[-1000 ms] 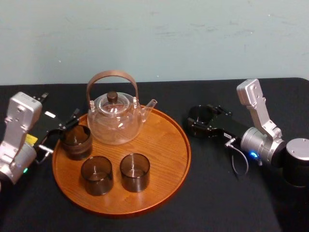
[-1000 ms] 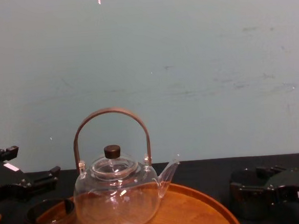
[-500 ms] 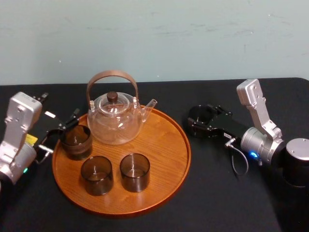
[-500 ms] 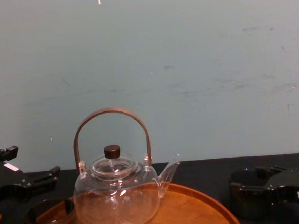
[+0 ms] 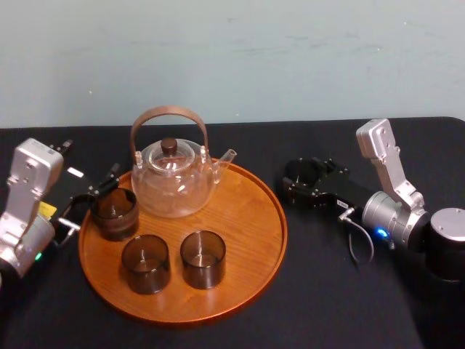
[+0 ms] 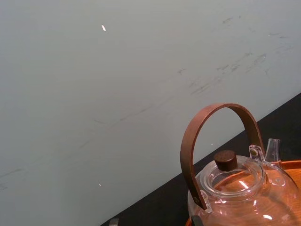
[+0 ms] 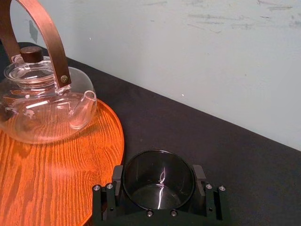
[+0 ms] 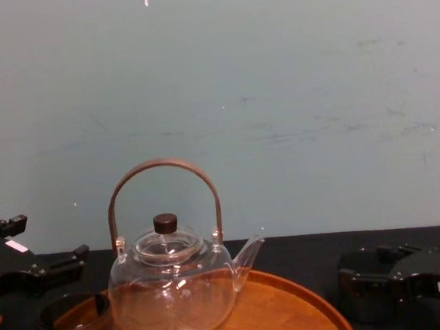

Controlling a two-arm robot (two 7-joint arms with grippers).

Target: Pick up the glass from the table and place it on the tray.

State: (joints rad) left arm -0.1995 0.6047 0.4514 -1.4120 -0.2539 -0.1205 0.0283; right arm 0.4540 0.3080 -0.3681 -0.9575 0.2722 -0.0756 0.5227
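A dark smoked glass (image 5: 301, 174) sits between the fingers of my right gripper (image 5: 303, 179), low over the black table just right of the tray. In the right wrist view both fingers (image 7: 117, 175) press the sides of the glass (image 7: 159, 188), so the gripper (image 7: 158, 178) is shut on it. The round orange-brown wooden tray (image 5: 243, 218) lies at the centre. My left gripper (image 5: 93, 200) stands open at the tray's left rim, beside another dark glass (image 5: 114, 212) that rests on the tray.
A glass teapot (image 5: 173, 182) with a brown hoop handle stands at the back of the tray. Two more dark glasses (image 5: 145, 263) (image 5: 203, 259) stand near its front. The right part of the tray is bare wood. A pale wall rises behind the table.
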